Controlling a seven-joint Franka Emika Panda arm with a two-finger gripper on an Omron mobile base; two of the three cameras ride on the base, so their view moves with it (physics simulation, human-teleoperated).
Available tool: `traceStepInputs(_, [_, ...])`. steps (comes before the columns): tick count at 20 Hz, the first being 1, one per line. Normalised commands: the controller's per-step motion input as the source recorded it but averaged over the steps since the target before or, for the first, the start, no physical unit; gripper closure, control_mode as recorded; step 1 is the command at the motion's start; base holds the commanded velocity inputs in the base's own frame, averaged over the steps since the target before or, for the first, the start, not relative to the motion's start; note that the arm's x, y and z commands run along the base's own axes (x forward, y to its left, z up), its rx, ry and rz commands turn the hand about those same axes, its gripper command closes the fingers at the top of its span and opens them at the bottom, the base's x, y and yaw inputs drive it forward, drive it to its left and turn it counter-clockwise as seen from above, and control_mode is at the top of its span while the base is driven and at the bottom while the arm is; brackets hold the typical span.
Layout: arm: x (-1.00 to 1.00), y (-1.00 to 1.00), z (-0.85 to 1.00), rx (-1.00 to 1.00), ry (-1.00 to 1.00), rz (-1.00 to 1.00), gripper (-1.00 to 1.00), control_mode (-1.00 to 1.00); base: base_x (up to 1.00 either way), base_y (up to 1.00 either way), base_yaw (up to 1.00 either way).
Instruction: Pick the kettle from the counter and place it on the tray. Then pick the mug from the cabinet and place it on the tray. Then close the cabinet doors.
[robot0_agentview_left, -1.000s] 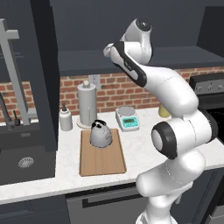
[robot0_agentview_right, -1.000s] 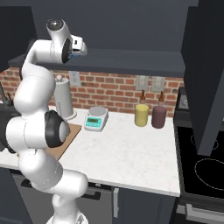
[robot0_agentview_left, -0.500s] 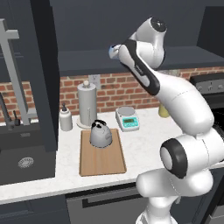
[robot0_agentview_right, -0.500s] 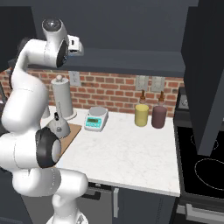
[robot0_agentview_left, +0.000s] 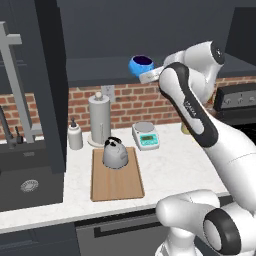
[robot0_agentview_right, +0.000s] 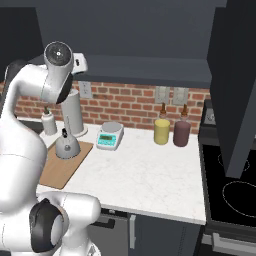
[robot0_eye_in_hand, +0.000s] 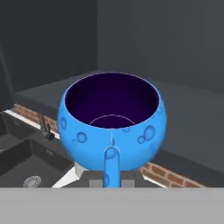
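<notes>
Since a second ago the arm has swung out; we now see the mug (robot0_agentview_left: 141, 65) clear of the cabinet (robot0_agentview_left: 100, 70), gripper (robot0_eye_in_hand: 112, 181) clamped on its handle, upright, high above the tray (robot0_agentview_left: 116, 175) where the kettle (robot0_agentview_left: 115, 152) sits.

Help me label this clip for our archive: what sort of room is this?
A rendered home kitchen, most likely: a white counter with a dark sink, a stovetop beside it, and a kettle on a wooden tray.
</notes>
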Motion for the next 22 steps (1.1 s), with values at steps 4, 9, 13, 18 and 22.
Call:
traceStepInputs(4, [-1.00, -0.01, -0.01, 0.00, -0.04, 0.16, 1.00, -1.00, 0.00, 0.00, 0.00])
traceStepInputs(9, [-1.00, 0.00, -0.15, 0.00, 0.05, 0.13, 1.00, -1.00, 0.00, 0.00, 0.00])
traceStepInputs(13, [-0.92, 0.02, -0.33, 0.00, 0.06, 0.15, 1.00, -1.00, 0.00, 0.00, 0.00])
traceStepInputs(18, [-0.54, 0.08, -0.66, -0.02, 0.07, 0.16, 1.00, -1.00, 0.00, 0.00, 0.00])
traceStepInputs(22, [-0.25, 0.09, -0.96, -0.04, 0.12, 0.18, 1.00, -1.00, 0.00, 0.00, 0.00])
